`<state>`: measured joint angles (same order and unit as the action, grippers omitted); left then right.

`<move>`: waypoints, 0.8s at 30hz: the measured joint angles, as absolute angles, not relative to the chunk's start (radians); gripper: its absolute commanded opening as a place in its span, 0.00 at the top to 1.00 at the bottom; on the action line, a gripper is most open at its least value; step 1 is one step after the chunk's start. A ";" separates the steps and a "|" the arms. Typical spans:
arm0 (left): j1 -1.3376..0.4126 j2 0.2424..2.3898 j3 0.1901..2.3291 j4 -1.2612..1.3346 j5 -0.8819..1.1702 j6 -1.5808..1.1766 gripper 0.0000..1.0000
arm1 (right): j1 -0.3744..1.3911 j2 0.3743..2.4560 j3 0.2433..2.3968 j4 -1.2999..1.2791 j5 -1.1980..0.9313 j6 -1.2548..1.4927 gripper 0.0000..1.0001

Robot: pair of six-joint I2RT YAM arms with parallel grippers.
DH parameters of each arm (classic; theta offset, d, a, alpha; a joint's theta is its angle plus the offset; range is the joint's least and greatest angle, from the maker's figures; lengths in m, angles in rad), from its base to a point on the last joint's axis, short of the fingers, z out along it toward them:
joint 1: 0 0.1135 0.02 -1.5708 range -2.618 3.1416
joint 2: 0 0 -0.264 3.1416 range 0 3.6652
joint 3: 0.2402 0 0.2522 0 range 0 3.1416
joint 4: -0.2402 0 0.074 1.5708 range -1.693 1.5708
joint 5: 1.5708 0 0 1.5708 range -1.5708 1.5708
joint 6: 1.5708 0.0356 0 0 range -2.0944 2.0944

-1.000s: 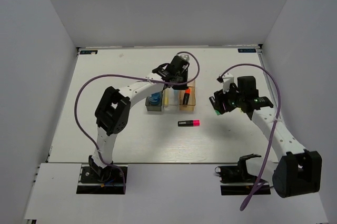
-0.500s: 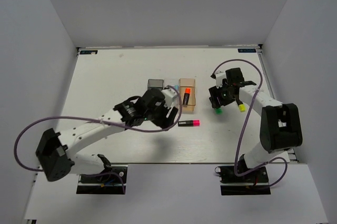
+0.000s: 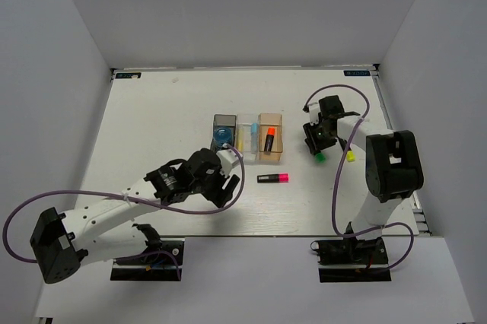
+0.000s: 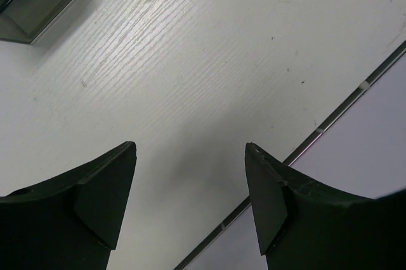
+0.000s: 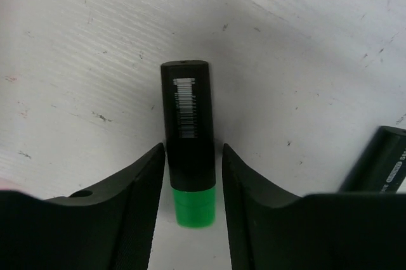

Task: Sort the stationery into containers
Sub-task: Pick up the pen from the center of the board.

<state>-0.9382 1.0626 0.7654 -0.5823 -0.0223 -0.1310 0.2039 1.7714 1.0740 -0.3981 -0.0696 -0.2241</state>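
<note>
Step in hand: pick-up of the green highlighter (image 5: 186,118), which lies flat on the table (image 3: 152,126) to the right of the tan bin (image 3: 272,160), well apart from it. The right gripper (image 5: 191,153) is down over it with a finger on each side of the black body and the green end towards the camera. The jaws are close in on it, but I can't tell whether the pads have actually bitten. The left gripper (image 4: 190,156) is spread wide and holds nothing, hovering over bare table in front and to the left of the tan bin. The tan bin holds an orange highlighter (image 3: 269,140). The clear bin (image 3: 247,120) is next to it on the left, and the dark grey bin (image 3: 223,120) beyond that has the blue roll (image 3: 222,139). A pink highlighter (image 3: 272,178) lies just in front of the tan bin, and a yellow highlighter (image 3: 350,156) sits further right than the green one. Judgement: the sort is partly done, with three highlighters left out. The next move calls for a firm pinch on the green one, a straight lift and a carry left to the tan bin, releasing above its rim. The pink one looks like the left arm's job.
</note>
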 measured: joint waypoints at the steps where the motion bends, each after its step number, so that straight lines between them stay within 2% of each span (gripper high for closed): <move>1: -0.939 1.050 0.757 -0.582 -0.026 -0.131 0.20 | 0.204 1.772 1.074 -0.395 -0.060 -0.223 0.61; 6: -0.939 1.026 0.722 -0.579 -0.034 -0.132 0.23 | 0.205 1.774 1.075 -0.391 -0.039 -0.222 0.88; 7: -0.940 1.029 0.717 -0.575 -0.034 -0.133 0.24 | 0.205 1.774 1.077 -0.393 -0.040 -0.224 0.98; 8: -0.943 1.033 0.715 -0.573 -0.034 -0.133 0.25 | 0.205 1.774 1.079 -0.398 -0.046 -0.225 1.00; 12: -0.966 1.078 0.715 -0.561 -0.034 -0.131 0.32 | 0.202 1.763 1.102 -0.482 -0.157 -0.223 1.00; 17: -0.982 1.123 0.715 -0.560 -0.038 -0.128 0.32 | 0.204 1.693 1.235 -0.596 -0.360 -0.177 1.00; 24: -0.984 1.125 0.715 -0.542 -0.042 -0.131 0.29 | 0.228 1.697 1.407 -0.595 -0.549 0.007 1.00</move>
<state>-0.9844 1.1252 0.7151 -0.5419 -0.0422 -0.1314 0.2283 1.6974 1.4075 -0.5949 -0.5491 0.0071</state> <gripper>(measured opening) 0.693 0.339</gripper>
